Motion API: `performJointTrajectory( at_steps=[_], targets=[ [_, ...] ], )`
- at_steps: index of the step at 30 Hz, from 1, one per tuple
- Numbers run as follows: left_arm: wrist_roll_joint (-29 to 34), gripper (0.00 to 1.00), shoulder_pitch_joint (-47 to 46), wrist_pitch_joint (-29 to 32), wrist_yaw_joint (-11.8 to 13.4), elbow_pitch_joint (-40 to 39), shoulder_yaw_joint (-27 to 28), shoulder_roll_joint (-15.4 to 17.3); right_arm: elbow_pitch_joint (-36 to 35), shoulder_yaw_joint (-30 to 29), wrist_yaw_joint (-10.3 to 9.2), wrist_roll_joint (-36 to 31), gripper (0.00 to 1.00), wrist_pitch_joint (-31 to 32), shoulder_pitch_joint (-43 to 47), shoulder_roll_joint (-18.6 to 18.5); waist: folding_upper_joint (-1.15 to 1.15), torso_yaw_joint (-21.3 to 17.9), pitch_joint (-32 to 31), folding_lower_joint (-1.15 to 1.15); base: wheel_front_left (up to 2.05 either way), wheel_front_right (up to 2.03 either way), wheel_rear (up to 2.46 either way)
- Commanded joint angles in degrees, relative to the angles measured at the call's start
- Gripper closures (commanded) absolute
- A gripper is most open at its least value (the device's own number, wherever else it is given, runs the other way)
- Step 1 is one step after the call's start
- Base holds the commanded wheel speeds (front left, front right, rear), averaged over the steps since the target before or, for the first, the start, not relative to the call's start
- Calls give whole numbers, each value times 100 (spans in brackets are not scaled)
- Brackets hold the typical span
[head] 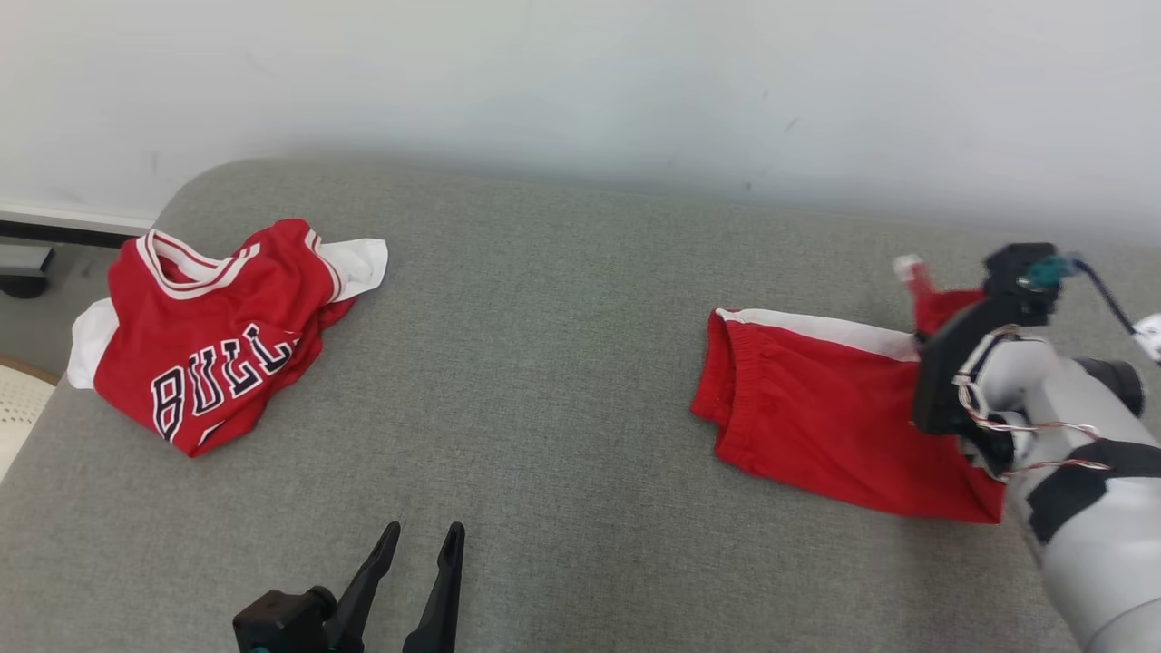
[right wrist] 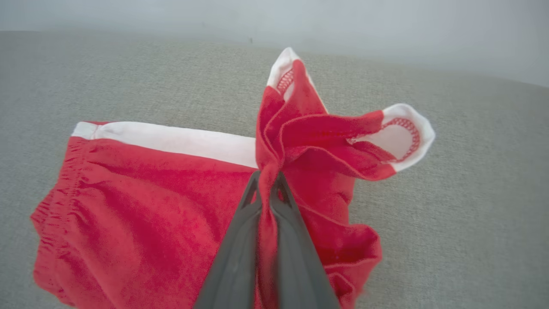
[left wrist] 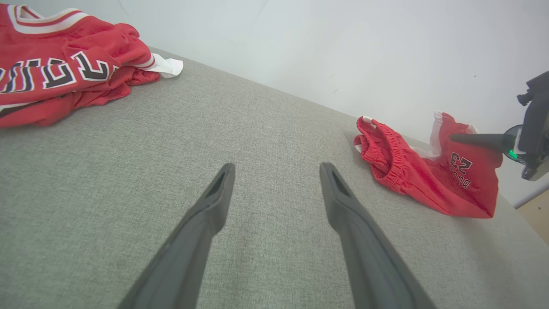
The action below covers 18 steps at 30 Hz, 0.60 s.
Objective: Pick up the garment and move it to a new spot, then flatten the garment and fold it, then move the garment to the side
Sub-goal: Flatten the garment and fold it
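Grey woven cushion (head: 544, 363) spreads under both claws, with a plain white wall (head: 580, 82) behind its far edge. Red jersey (head: 218, 336) lies crumpled on the cushion, up and to the left of the left claw (head: 424, 528) and well apart from it. It has white-and-red striped trim at the neck and white fabric poking out at two sides. Block letters in dark blue with white outline read "BULL"; the rest of the word is lost in a fold. Red shorts (head: 816, 426) lie far to the right of the left claw, mostly flat on the cushion. The gathered elastic waistband (head: 739, 381) faces the left claw, and a white stripe runs along the far edge. Right claw (right wrist: 268, 178) is clenched on a bunched ridge of the shorts' leg end. Red cloth is squeezed between its two fingers and lifted off the cushion. Two white-lined hem corners flare out beyond the fingertips. Left claw is released, fingers spread wide, nothing between them, above bare cushion. In the left wrist view, the raised part of the shorts shows the number 23 (left wrist: 461, 164) in dark print, upside down. Lettering beneath it is only partly readable.
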Motion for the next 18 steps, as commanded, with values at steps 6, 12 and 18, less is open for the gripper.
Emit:
performJointTrajectory(
  at_steps=[6,12,18],
  targets=[
    [-37,0,-10,-20,-26,37,-56,-56,-427,199,-12,10,100,423,43,485,0,226,26,1,0,0,0],
    [-60,0,-84,-45,-85,157,-90,-99,-438,180,-12,8,100,670,171,746,0,463,36,1,0,0,0],
    [-82,0,-105,-67,-124,282,-93,-105,-420,158,-12,-70,100,681,240,842,0,579,7,1,0,0,0]
  ],
)
